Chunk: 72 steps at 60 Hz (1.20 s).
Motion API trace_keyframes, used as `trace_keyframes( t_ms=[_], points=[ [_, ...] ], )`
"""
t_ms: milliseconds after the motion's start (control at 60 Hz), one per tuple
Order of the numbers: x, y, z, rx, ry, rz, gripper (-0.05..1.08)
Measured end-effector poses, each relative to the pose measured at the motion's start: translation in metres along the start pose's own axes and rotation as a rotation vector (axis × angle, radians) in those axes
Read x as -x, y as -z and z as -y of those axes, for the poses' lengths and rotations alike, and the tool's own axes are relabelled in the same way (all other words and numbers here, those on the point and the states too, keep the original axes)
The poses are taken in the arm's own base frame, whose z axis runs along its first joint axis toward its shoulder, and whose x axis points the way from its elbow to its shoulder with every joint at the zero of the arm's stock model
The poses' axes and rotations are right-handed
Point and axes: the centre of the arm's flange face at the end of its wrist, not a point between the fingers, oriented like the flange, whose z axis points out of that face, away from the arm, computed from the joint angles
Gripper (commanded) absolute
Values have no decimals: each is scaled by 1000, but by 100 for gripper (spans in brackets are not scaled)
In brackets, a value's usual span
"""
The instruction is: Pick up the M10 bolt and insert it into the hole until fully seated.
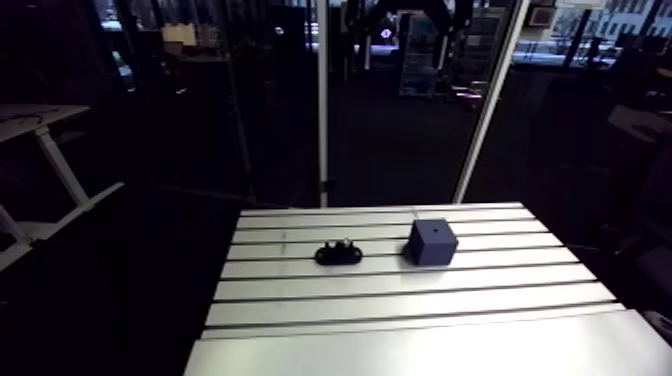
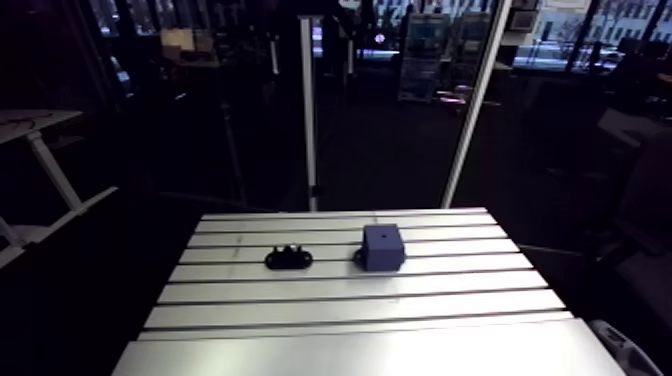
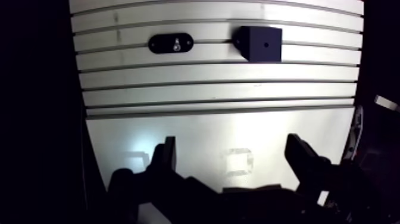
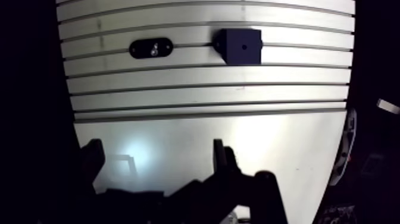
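A dark blue cube (image 1: 431, 242) with a small hole in its top face stands on the slotted aluminium table (image 1: 400, 300), toward the far side. Left of it sits a black oval holder (image 1: 338, 253) with the bolt (image 3: 177, 43) standing in it, its metal head showing in the wrist view. My gripper (image 3: 235, 156) hangs high above the table's smooth near part, well short of both objects. Its two dark fingers (image 3: 165, 156) stand wide apart with nothing between them. The arm views show no gripper.
The cube (image 3: 261, 43) and holder (image 3: 170, 43) lie ahead of the gripper, about one cube-width apart, along the same slots. The table's side edges drop into darkness. A white upright post (image 1: 322, 100) and a slanted one (image 1: 487, 110) stand behind the far edge.
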Motion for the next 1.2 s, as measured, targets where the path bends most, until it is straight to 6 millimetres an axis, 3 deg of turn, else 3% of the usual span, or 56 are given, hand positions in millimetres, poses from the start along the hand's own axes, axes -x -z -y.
trace_keyframes(
  t_ms=[300,783,917,1200],
  points=[
    [-15,11,7,2,29,-38,0],
    [-19,9,9,2,37,-40,0],
    [-22,0,9,1,42,-22,0],
    [-37,-47,15,-2,70,-17,1]
  ],
)
